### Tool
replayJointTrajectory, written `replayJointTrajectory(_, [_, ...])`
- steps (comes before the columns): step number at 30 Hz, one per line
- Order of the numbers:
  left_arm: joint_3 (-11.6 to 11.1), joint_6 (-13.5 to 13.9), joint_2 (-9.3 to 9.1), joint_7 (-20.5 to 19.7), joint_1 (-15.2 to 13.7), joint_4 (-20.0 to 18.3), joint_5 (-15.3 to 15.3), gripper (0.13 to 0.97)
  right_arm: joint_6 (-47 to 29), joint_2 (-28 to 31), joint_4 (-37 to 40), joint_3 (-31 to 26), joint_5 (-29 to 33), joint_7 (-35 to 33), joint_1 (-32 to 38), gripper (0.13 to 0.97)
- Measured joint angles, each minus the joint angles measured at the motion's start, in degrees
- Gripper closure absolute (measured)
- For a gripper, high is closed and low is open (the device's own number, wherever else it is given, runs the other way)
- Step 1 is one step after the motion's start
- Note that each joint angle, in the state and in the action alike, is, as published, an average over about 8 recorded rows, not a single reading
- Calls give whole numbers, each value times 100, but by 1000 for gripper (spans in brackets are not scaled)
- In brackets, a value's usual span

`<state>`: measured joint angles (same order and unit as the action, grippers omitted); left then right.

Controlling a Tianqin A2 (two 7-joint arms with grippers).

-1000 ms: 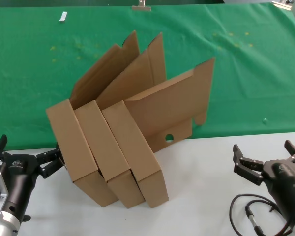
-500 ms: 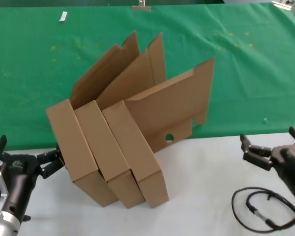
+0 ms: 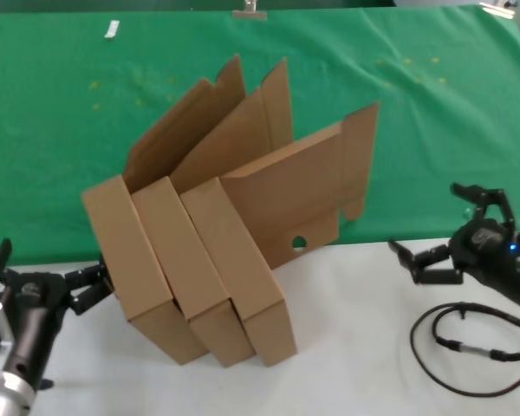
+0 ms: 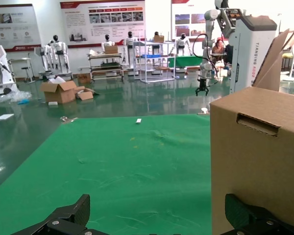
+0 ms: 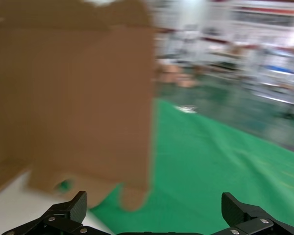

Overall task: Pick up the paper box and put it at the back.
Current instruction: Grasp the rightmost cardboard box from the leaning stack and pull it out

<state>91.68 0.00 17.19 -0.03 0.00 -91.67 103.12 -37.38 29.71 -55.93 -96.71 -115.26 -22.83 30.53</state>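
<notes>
1. Brown cardboard fills the middle of the head view. Three boxes lean side by side, lids up, at the seam where the white surface [image 3: 347, 347] meets the green cloth [image 3: 433, 130]. The paper box [image 3: 269, 251] nearest the right arm has a small round hole [image 3: 298, 243] low in its lid. The right tool [image 3: 446, 238] sits just past that box's right side, fingers spread wide and holding nothing. A black cable [image 3: 468, 347] loops on the white surface under it. The left tool [image 3: 43, 269] waits low at the left, close to the outer box [image 3: 134, 260], also open and empty.

2. Left wrist view: the side of a box [image 4: 257, 161] stands right by one open fingertip [image 4: 245, 215]. Green cloth [image 4: 127, 166] runs far ahead, wide and bare.

3. Right wrist view: the raised lid [image 5: 83, 98] is close in front. Both fingertips [image 5: 63, 210] stand wide apart with nothing between them.

4. I think the step is reaching for the box; nothing is lifted yet. Next, the right tool needs to close on the box's bottom right end.

5. The boxes touch each other, so pulling one may tip the rest. Behind them the cloth has lots of open room. The cable could snag.
</notes>
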Motion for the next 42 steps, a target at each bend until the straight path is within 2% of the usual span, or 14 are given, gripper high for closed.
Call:
replayJointTrajectory(5, [0, 0, 0, 1, 0, 0, -1, 132, -1259, 490, 1262, -1122, -506, -735, 962, 129])
replayJointTrajectory(9, [0, 0, 0, 1, 0, 0, -1, 132, -2254, 636, 2262, -1732, -409, -965, 1690, 129])
replayJointTrajectory(14, [0, 0, 0, 1, 0, 0, -1, 132, -3431, 531, 3499, -2074, 135, -1254, 2472, 129])
replayJointTrajectory(21, [0, 0, 0, 1, 0, 0, -1, 132, -4648, 79, 4893, -2181, 816, -1876, 3191, 129])
replayJointTrajectory(29, [0, 0, 0, 1, 0, 0, -1, 132, -5172, -459, 5322, -2251, 1038, -2083, 3409, 129])
replayJointTrajectory(38, [0, 0, 0, 1, 0, 0, -1, 132, -5250, -983, 5316, -2668, 911, -2197, 3473, 174])
replayJointTrajectory(42, [0, 0, 0, 1, 0, 0, -1, 132, -5255, -1194, 5364, -2676, 976, -2241, 3512, 229])
